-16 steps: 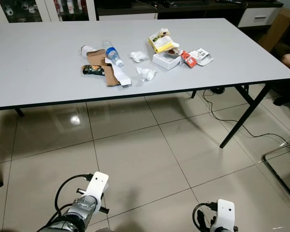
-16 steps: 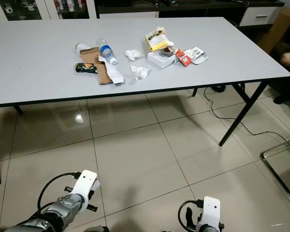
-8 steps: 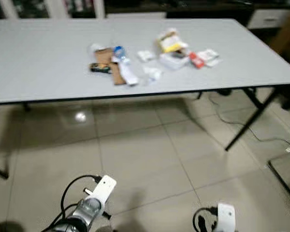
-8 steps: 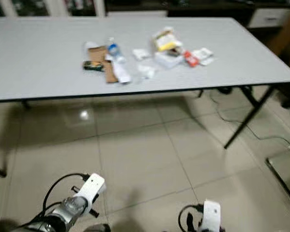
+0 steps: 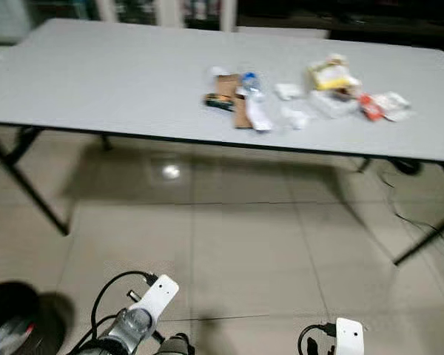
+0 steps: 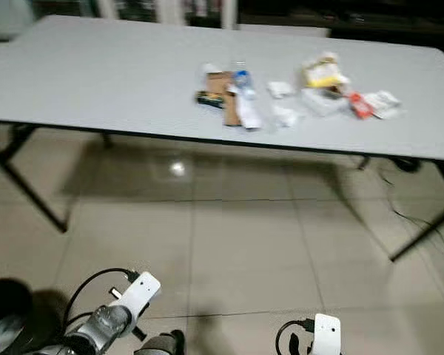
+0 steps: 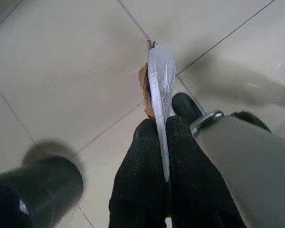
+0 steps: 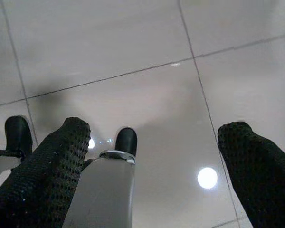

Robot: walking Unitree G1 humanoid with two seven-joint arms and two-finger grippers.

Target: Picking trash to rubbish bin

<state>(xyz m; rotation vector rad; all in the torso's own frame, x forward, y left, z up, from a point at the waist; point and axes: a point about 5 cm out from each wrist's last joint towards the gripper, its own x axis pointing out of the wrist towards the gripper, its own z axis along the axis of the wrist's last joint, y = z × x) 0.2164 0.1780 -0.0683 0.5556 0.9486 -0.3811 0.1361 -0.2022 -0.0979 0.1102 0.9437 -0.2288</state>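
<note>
My left gripper [image 7: 162,142] pinches a flat silver wrapper [image 7: 160,90].
Black bin [image 5: 11,318] sits just beside it; my right gripper [image 8: 152,161] hangs spread wide over floor tiles.

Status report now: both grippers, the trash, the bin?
Left gripper shut on a flat wrapper, high over the floor. Right gripper open, idle. Black bin at robot's left. More trash on the table.

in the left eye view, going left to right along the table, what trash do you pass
dark snack packet → clear plastic bottle → crumpled white tissue → yellow packet → red wrapper
</note>
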